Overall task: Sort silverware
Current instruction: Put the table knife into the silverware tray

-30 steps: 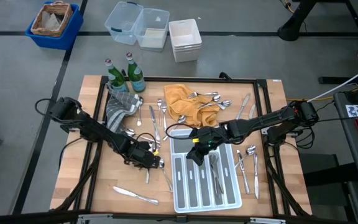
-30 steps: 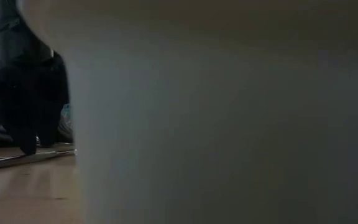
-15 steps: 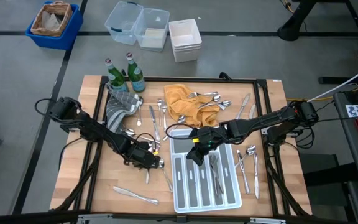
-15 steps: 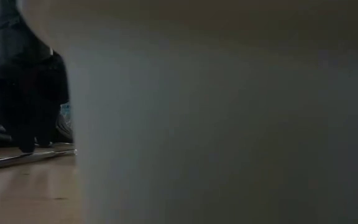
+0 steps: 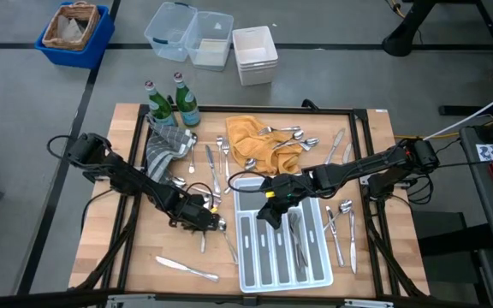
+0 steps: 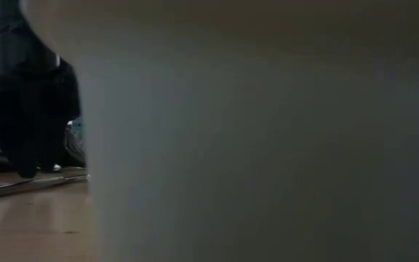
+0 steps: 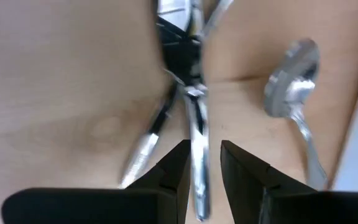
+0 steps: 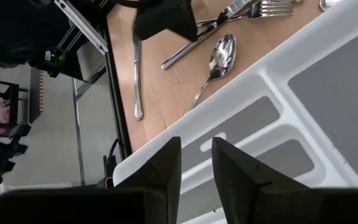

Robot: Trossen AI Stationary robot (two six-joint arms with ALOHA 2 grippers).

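Note:
Silverware lies scattered on the wooden table: a small pile [image 5: 216, 224] left of the white tray [image 5: 240, 257], more on the yellow cloth [image 5: 285, 137], some right of the tray [image 5: 342, 222], and a few pieces in the tray [image 5: 298, 235]. My left gripper [image 5: 204, 221] is low over the small pile, part open around one slim silver piece [image 7: 197, 155]; I cannot tell which kind it is. A spoon [image 7: 291, 81] lies beside it. My right gripper [image 8: 196, 168] hovers open and empty above the tray's far left corner [image 5: 268, 212]. My left gripper has the slim handle [image 7: 197, 180] between its two fingers [image 7: 178, 168], which come steeply from above and lie along it. The handle's other end runs into the tangle of pieces [image 7: 188, 87] on the table. I cannot tell whether the piece is lifted.
Two green bottles [image 5: 174, 103] and a grey striped cloth [image 5: 165, 145] stand at the far left. A knife [image 5: 187, 269] lies near the front left. The tray's white wall [image 6: 268, 145] fills most of the low view. Bins sit on the floor beyond the table.

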